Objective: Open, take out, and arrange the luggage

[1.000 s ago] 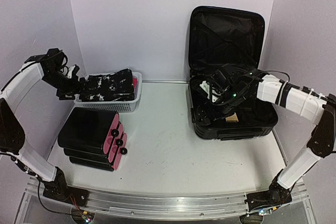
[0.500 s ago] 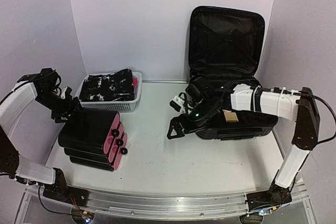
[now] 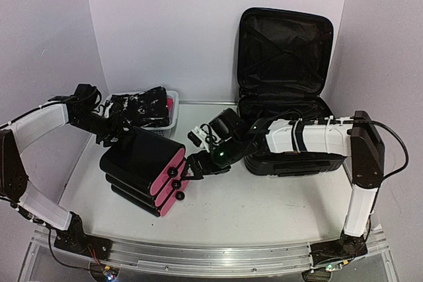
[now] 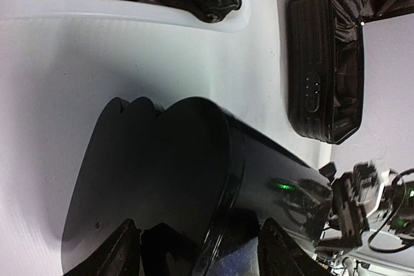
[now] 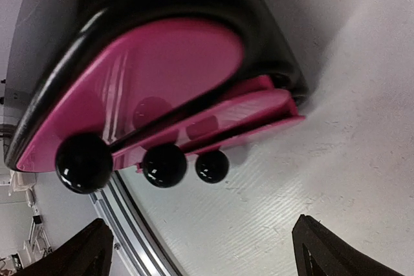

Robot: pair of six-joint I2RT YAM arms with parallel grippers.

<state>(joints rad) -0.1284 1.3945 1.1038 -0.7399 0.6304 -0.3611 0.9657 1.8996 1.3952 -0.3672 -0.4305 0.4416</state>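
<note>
where the luggage (image 3: 284, 54) is found: at the back right of the table (image 3: 225, 212), opened, with its lid stood upright against the rear wall and its ribbed base laid flat in front of it; black lining is shown in both halves.
right arm: stretched leftward past the front of the luggage base and held low over the table.
right gripper (image 3: 192, 166): jaws are spread wide and nothing is pinched; it is pointed at the pink side of the smaller black case, just beside it, and no contact can be made out in the wrist view.
smaller black case (image 3: 135, 156): laid on the left half of the table and turned at an angle; three stacked layers are seen, and the pink side is faced toward the front right.
knobs (image 3: 174, 184): three, black and round, set in a row on the pink side.
left gripper (image 3: 109, 135): placed at the far left end of the smaller black case; its fingers (image 4: 126, 247) are seen apart on either side of that end, but whether the case is pinched or only straddled cannot be told.
white basket (image 3: 173, 115): set at the back left, behind the smaller black case, and filled with black-and-white patterned fabric (image 3: 135, 107).
</note>
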